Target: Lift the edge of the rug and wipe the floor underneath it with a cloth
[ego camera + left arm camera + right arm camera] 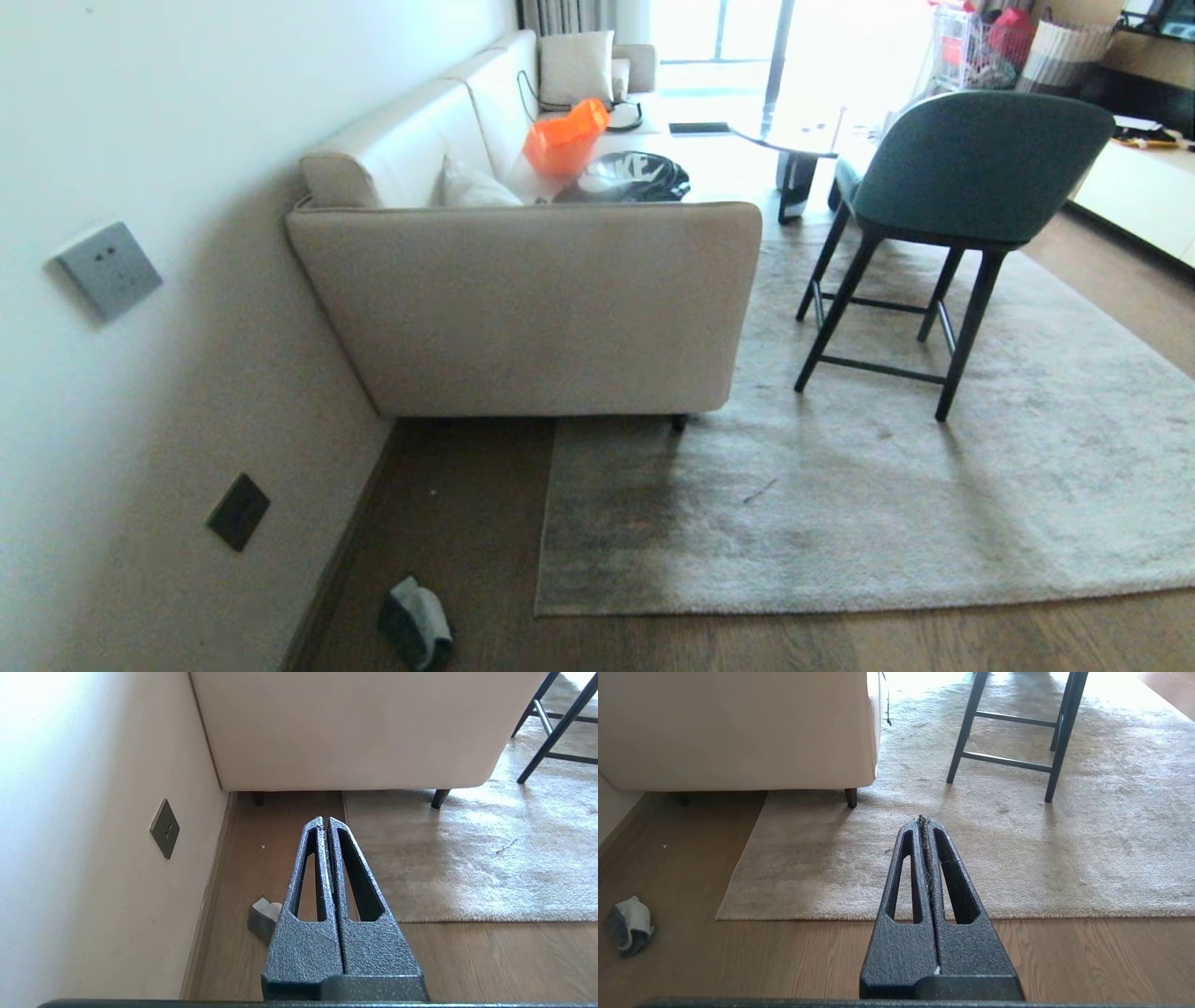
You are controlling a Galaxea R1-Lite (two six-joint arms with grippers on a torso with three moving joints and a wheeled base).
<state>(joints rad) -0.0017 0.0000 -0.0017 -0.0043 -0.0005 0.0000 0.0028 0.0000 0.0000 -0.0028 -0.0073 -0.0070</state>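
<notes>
Head view, cloth: the cloth is lying crumpled on the floor near the wall's baseboard, to the robot's left of the rug corner and apart from it.
Head view, rug: the rug edge is running straight across from left to right, its square corner lying flat on the planks; the rug is reaching under a beige sofa and a green chair.
Head view, arms: neither arm is showing here.
Left wrist view, fingers: the left gripper is hanging above the floor with its fingers pressed together, holding nothing.
Left wrist view, relation: the cloth is sitting just beside the fingers, partly hidden behind them, so the left arm is judged the nearer one for picking it up.
Right wrist view, fingers: the right gripper is also closed flat and empty, pointing over the rug's near border.
Right wrist view, relation: the cloth is lying well off to the side; the rug edge is nearer this arm.
Materials: the cloth is looking fuzzy pale grey with a dark backing; the rug is short plush grey-beige; the floor is brown grained wood.
</notes>
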